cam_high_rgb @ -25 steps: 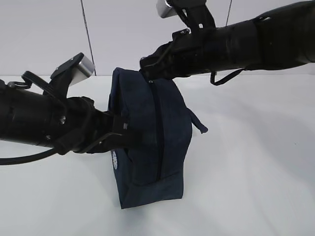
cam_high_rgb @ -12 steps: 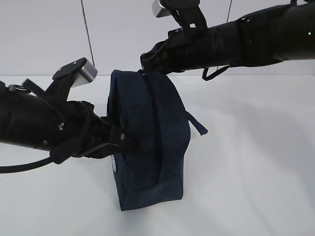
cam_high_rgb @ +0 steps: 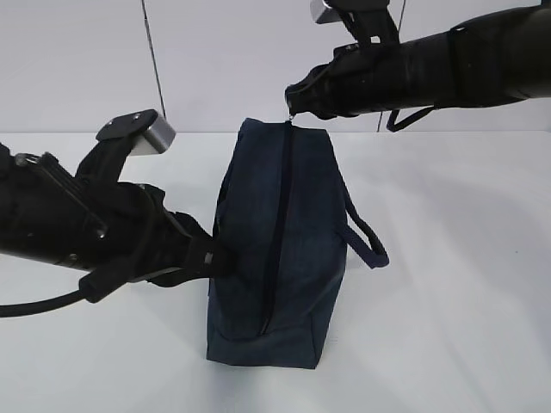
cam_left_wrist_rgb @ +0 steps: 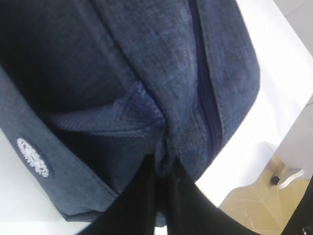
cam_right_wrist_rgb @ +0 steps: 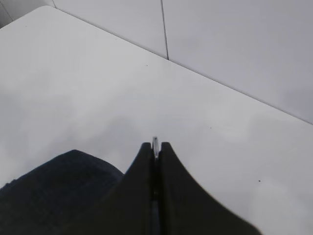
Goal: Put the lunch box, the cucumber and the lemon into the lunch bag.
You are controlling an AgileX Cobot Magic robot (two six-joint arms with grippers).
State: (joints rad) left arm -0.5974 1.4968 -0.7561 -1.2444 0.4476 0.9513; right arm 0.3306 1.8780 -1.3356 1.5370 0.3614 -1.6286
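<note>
One lunch bag (cam_high_rgb: 280, 249), two grippers.

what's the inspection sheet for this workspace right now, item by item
surface: white table, bare where visible
job's things: lunch bag stands on end, zipper line looks closed; lunch box, cucumber and lemon nothing seen
clutter: nothing seen
grippers: left gripper shut, pinching the bag's side fabric; right gripper shut on a small silver piece, likely the zipper pull, at the bag's top
cables: black cable loops under the left arm; thin cords hang by the wall
surroundings: white panelled wall; tan floor past the table edge
</note>
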